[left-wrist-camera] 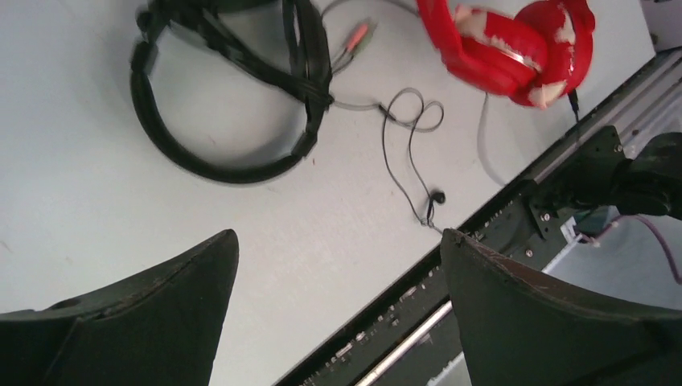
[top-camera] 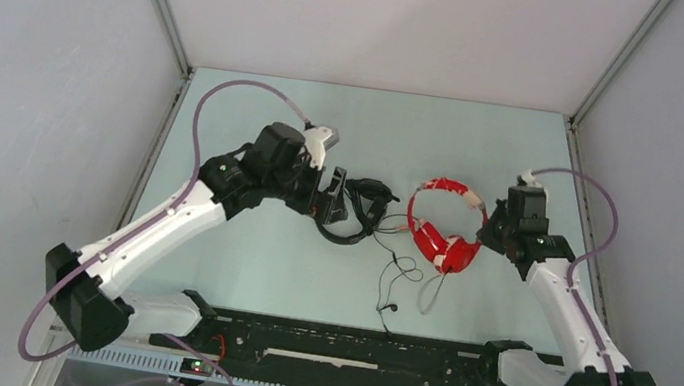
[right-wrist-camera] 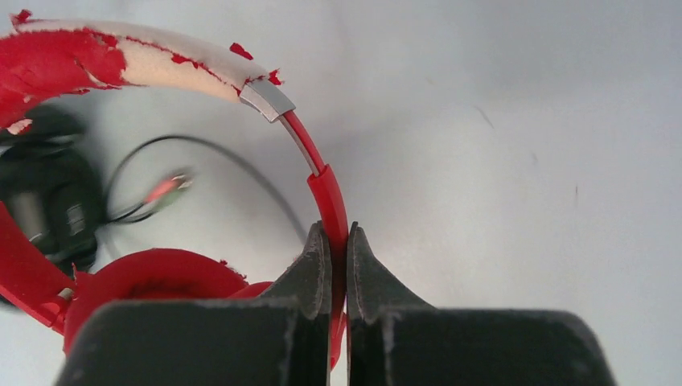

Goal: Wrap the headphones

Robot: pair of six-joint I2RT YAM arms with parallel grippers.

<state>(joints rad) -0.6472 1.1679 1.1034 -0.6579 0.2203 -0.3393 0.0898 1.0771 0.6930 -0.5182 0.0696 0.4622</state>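
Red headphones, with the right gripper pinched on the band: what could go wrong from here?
1. The right gripper is shut on only the thin side arm of the headphones, so they may twist or slip when lifted.
2. The loose cable loops close to the black headphones, and pulling it could snag or drag them.

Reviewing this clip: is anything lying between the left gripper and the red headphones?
Yes. The black headphones lie on the table between the open left gripper and the red headphones. The right gripper has nothing in its way: it is shut on the red headband.
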